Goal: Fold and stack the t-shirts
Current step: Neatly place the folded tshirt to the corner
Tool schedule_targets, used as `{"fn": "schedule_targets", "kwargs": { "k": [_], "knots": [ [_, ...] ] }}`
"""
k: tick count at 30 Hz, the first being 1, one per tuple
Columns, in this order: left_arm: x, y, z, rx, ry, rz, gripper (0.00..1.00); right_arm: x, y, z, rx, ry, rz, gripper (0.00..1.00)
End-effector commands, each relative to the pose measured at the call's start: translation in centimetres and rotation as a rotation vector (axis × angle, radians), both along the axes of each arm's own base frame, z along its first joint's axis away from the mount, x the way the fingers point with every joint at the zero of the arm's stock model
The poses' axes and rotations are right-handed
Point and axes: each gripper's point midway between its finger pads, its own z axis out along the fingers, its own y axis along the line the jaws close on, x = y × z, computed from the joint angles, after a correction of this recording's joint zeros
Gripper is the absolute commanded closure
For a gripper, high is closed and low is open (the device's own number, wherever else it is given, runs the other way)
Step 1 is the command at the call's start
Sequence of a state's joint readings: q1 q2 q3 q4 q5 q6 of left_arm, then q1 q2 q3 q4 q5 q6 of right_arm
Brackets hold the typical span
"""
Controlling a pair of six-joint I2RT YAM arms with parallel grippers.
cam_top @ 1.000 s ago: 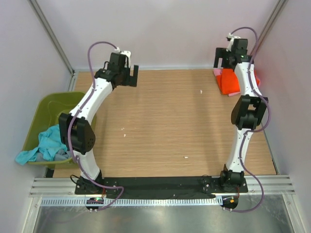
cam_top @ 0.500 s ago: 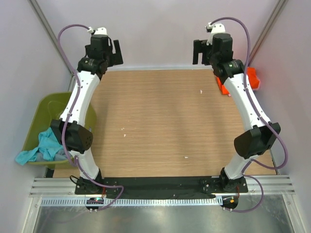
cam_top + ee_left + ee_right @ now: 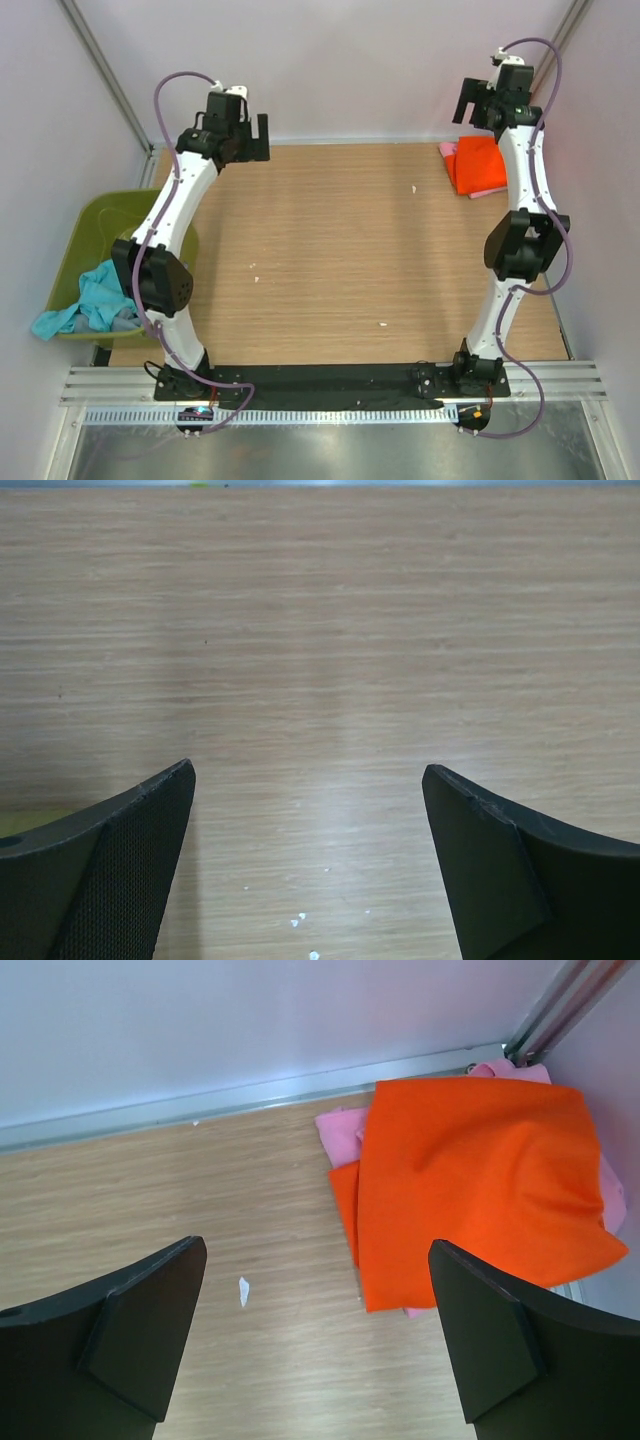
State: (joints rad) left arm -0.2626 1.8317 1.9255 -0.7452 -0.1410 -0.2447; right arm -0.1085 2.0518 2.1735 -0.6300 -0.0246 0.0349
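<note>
Right tool [image 3: 315,1250] released, swung back over orange shirt [image 3: 470,1190] atop pink shirt [image 3: 340,1130], far right corner, left tool [image 3: 308,775] released, nudged inward

I count: orange t-shirt [image 3: 470,1180] 1, pink t-shirt [image 3: 340,1128] 1, both ahead of my right gripper [image 3: 315,1250] | teal t-shirt [image 3: 98,290] 1, tub [image 3: 110,203] 1, both well behind my left gripper [image 3: 310,780] | grippers 2

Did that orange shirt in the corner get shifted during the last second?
No. The orange shirt lies at the same spot beside the back rail.
</note>
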Motion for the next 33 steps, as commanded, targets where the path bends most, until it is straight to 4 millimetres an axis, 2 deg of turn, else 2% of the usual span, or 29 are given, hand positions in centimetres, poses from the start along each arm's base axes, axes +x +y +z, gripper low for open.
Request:
{"fn": "schedule_targets", "kwargs": {
  "k": [1, 3, 5, 7, 13, 16, 17, 18, 20, 21, 23, 24, 33],
  "knots": [
    [-0.5, 0.1, 0.9, 0.113, -0.037, -0.057, 0.05, 1.5, 0.7, -0.2, 0.060, -0.016, -0.020, 0.00],
    [-0.6, 0.2, 1.8, 0.169, -0.072, -0.062, 0.04, 1.5, 1.8, -1.3, 0.136, -0.001, -0.006, 0.00],
    [-0.1, 1.3, 2.8, 0.213, -0.122, 0.024, 0.01, 1.0, 3.4, -1.9, 0.221, 0.019, 0.015, 0.00],
    [0.1, 1.6, 3.6, 0.228, -0.157, 0.082, 0.00, 0.4, 4.6, -1.8, 0.270, 0.031, 0.008, 0.00],
    [0.0, -0.4, 4.5, 0.202, -0.185, 0.061, 0.00, -3.2, 7.0, -0.1, 0.242, 0.048, 0.009, 0.00],
    [-0.3, -1.0, 4.7, 0.191, -0.190, 0.065, 0.00, -5.1, 7.1, 0.4, 0.223, 0.050, 0.020, 0.00],
    [-0.4, -1.2, 4.8, 0.181, -0.192, 0.067, 0.00, -5.6, 7.0, -0.4, 0.218, 0.068, 0.016, 0.01],
    [-0.6, -1.4, 5.0, 0.176, -0.193, 0.064, 0.00, -6.2, 7.0, 0.5, 0.216, 0.050, 0.015, 0.00],
    [-0.9, -1.7, 5.3, 0.154, -0.198, 0.058, 0.00, -7.1, 7.3, 0.2, 0.217, 0.059, 0.033, 0.00],
    [-0.9, -1.8, 5.4, 0.147, -0.199, 0.054, 0.00, -7.7, 7.3, 1.2, 0.215, 0.038, 0.042, 0.00],
    [-0.9, -2.0, 5.5, 0.129, -0.198, 0.059, 0.00, -8.3, 7.9, 1.2, 0.229, 0.040, 0.069, 0.00],
    [-0.9, -2.1, 5.4, 0.121, -0.194, 0.057, 0.00, -8.7, 8.0, 1.9, 0.229, 0.027, 0.079, 0.00],
    [-1.9, -3.8, 4.8, 0.113, -0.174, 0.003, 0.01, -10.6, 8.0, 1.2, 0.227, 0.049, 0.075, 0.00]
  ]
}}
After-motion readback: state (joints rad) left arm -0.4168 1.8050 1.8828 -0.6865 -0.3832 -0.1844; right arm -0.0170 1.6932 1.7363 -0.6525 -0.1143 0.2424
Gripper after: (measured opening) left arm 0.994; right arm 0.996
